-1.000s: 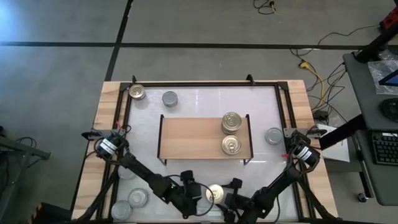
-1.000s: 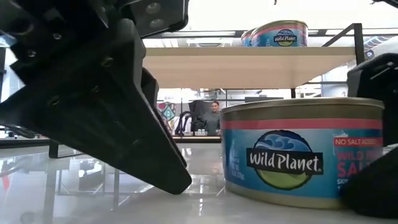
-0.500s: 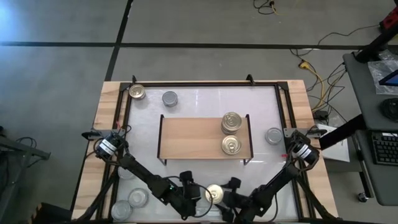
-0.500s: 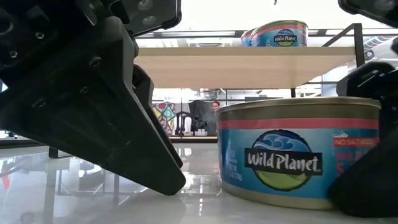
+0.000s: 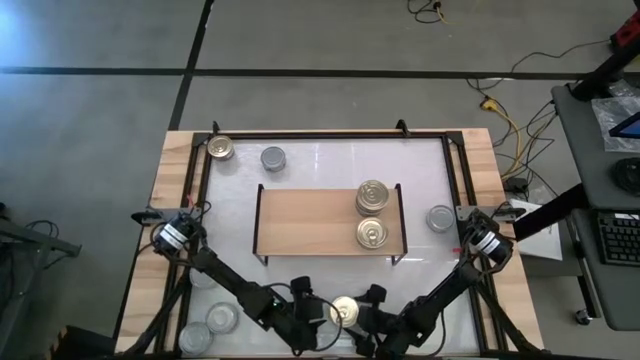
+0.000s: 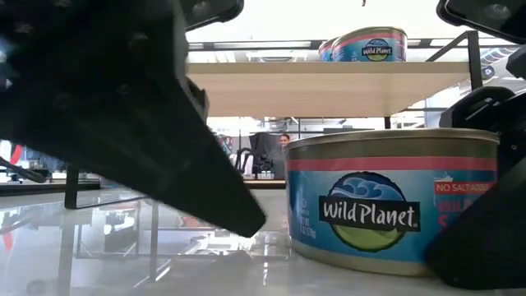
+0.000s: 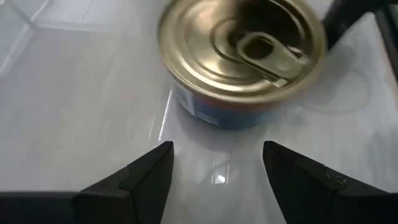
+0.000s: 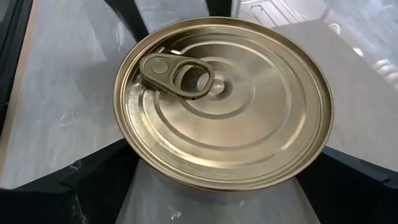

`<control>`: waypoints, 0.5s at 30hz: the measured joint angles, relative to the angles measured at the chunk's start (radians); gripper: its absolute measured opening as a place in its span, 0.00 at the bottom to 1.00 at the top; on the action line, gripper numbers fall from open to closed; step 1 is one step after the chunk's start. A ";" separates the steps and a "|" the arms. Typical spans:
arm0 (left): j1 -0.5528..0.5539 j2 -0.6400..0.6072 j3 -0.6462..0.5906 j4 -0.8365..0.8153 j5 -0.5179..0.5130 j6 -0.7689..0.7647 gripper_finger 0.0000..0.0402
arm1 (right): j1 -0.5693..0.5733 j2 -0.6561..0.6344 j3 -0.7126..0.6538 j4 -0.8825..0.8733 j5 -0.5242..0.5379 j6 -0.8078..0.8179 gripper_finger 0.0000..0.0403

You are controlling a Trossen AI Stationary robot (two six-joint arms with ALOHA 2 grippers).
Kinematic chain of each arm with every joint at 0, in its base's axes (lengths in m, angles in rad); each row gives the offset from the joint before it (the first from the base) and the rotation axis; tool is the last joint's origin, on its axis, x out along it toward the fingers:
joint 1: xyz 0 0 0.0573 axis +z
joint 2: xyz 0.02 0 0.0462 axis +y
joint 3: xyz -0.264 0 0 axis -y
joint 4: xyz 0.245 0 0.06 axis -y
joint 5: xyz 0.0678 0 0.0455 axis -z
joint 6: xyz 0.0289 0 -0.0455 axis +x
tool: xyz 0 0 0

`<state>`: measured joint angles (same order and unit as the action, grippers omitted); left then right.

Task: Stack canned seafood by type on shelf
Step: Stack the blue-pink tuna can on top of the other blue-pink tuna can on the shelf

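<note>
High view: the shelf, a flat rectangle of pale wood on thin black legs, sits mid-table; on its right part stand three squat round tins, the gold-topped stack and, in front of it toward the arms, a single gold tin. In front of the shelf, near the table's front edge, a gold-topped can stands on the glossy white table, with the left gripper just to its left and the right gripper just to its right. Behind the shelf at the far left corner sit another gold tin and a grey-topped tin; a grey tin lies right of the shelf. Low view: the can's blue and red paper label and dull gold rim fill the foreground below the shelf, dark matte fingers at either side. Left wrist view: the two black fingers stand parted with nothing between them, the can just beyond their tips. Right wrist view: the ribbed gold lid with its pull ring lies between widely spread dark fingers, which flank it; contact cannot be told.
</note>
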<state>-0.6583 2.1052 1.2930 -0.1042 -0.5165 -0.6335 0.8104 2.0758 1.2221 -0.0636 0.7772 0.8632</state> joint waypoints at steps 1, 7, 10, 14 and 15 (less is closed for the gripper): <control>0.005 0.000 0.000 0.001 0.000 0.000 0.58 | 0.000 0.000 0.000 0.007 0.001 -0.013 0.99; 0.006 0.000 0.017 0.044 0.009 0.014 0.58 | 0.002 -0.027 -0.001 0.052 -0.003 -0.079 0.99; 0.006 0.000 0.016 0.111 0.014 0.051 0.58 | -0.004 -0.029 -0.001 0.048 -0.007 -0.104 0.99; 0.007 0.002 0.013 0.134 0.011 0.050 0.58 | -0.020 -0.029 -0.001 0.051 -0.006 -0.113 0.99; 0.007 0.006 0.013 0.138 0.014 0.048 0.58 | -0.021 -0.029 -0.002 0.053 -0.006 -0.118 0.99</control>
<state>-0.6510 2.1116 1.3060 0.0335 -0.5027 -0.5850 0.7895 2.0472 1.2204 -0.0109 0.7713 0.7447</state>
